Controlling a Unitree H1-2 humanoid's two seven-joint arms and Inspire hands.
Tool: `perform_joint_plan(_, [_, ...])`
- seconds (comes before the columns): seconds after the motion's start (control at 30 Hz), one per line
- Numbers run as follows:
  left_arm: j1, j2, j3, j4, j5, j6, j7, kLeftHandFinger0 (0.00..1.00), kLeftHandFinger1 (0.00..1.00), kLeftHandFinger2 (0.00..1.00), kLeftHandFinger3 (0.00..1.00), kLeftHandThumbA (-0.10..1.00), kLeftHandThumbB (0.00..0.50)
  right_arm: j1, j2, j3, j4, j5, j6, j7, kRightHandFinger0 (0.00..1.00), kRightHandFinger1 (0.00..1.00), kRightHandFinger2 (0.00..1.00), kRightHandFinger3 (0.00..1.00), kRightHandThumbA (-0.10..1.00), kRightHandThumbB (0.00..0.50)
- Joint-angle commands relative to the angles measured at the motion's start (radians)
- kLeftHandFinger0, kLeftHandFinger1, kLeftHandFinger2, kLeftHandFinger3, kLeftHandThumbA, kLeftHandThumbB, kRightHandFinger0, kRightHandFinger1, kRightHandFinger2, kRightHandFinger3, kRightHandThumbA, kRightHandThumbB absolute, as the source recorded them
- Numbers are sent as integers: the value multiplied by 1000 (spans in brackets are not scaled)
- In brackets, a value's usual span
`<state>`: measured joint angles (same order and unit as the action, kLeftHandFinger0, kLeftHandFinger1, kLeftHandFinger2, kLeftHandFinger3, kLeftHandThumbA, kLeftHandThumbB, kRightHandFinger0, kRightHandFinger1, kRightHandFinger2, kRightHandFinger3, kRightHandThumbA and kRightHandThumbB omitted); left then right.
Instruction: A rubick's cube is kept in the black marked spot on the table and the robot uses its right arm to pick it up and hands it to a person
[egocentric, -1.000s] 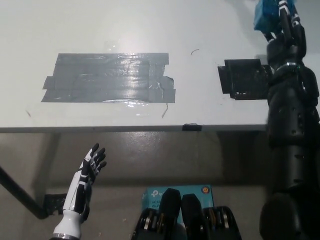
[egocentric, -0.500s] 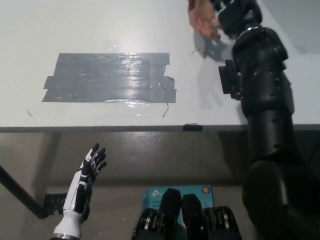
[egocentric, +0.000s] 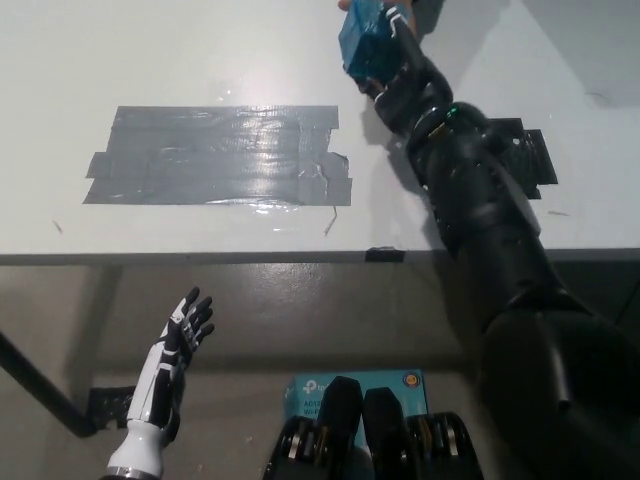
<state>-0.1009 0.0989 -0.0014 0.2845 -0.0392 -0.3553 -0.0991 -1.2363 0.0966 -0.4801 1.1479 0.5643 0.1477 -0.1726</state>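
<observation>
Head view: my right hand (egocentric: 392, 62) swings back top centre, fingers gripping the cube (egocentric: 362, 38), now reaching toward the person's hand (egocentric: 344, 5).

**Bright overhead light, glare on tape**

Light fell evenly on the white table (egocentric: 150, 50). Glare streaked the grey tape (egocentric: 215, 155), left of the right hand (egocentric: 395, 55). The arm cast a soft shadow beside itself. Below the table edge was dim.

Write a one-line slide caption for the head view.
Black right hand holds the cube up over the table, off the black patch; white left hand rests open below.
</observation>
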Motion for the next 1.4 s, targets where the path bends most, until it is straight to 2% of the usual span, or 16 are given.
perform_joint_plan(0.0, [-6,12,-6,-27,15,-5,-6,1000,1000,1000,1000,1000,29,-91,-6,23,52,-29,-107,35,0,340,894,1000,-100,155])
perform_joint_plan(0.03, [-8,10,-4,-23,6,-6,-8,1000,1000,1000,1000,1000,33,-95,-10,32,71,-38,-117,36,0,329,902,1000,-100,144])
perform_joint_plan(0.23, [-14,9,-6,-17,12,-8,-7,1000,1000,1000,1000,1000,36,-116,-22,44,133,-54,-156,31,0,367,934,1000,-100,151])
perform_joint_plan(0.37, [-17,9,-4,-16,9,1,-6,1000,1000,1000,1000,1000,49,-126,-26,37,145,-50,-169,25,0,344,945,1000,-100,149])
perform_joint_plan(0.43, [-15,11,-5,-20,17,-2,-3,1000,1000,1000,1000,1000,44,-129,-26,29,148,-44,-177,26,0,330,926,1000,-100,129])
perform_joint_plan(0.77, [-20,11,-2,-18,12,-3,-4,1000,1000,1000,1000,1000,48,-133,-40,40,136,-60,-210,15,0,331,876,1000,-100,109])
perform_joint_plan(0.83, [-20,11,-3,-20,13,-1,-4,1000,1000,1000,1000,1000,48,-130,-46,72,131,-99,-250,6,0,326,849,884,-100,128])
perform_joint_plan(0.87, [-20,11,-3,-20,13,-1,-4,1000,1000,1000,1000,1000,48,-130,-48,78,131,-107,-256,3,0,325,846,876,-100,130])
perform_joint_plan(0.9, [-21,11,-3,-19,14,-2,-4,1000,1000,1000,1000,1000,48,-131,-51,94,130,-127,-269,-9,0,327,830,821,-100,140])
perform_joint_plan(0.93, [-21,11,-3,-18,14,-3,-5,1000,1000,1000,1000,1000,42,-133,-54,124,128,-160,-291,-32,0,364,837,795,-100,158])
perform_joint_plan(0.97, [-22,11,-3,-18,14,-3,-5,1000,1000,1000,1000,1000,38,-136,-59,152,126,-191,-307,-55,1,427,866,754,-100,155])
perform_joint_plan(1.07, [-26,13,-3,-17,16,-3,-5,1000,1000,1000,1000,1000,39,-147,-77,210,128,-243,-330,-88,87,550,882,751,-100,153])
perform_joint_plan(1.2, [-25,12,-4,-15,17,-6,-5,1000,1000,1000,1000,1000,31,-157,-96,281,143,-302,-353,-128,72,538,858,745,-100,137])
perform_joint_plan(1.37, [-26,10,-3,-21,14,1,-6,1000,1000,1000,1000,1000,31,-166,-113,385,160,-401,-358,-200,27,488,818,750,-100,146])
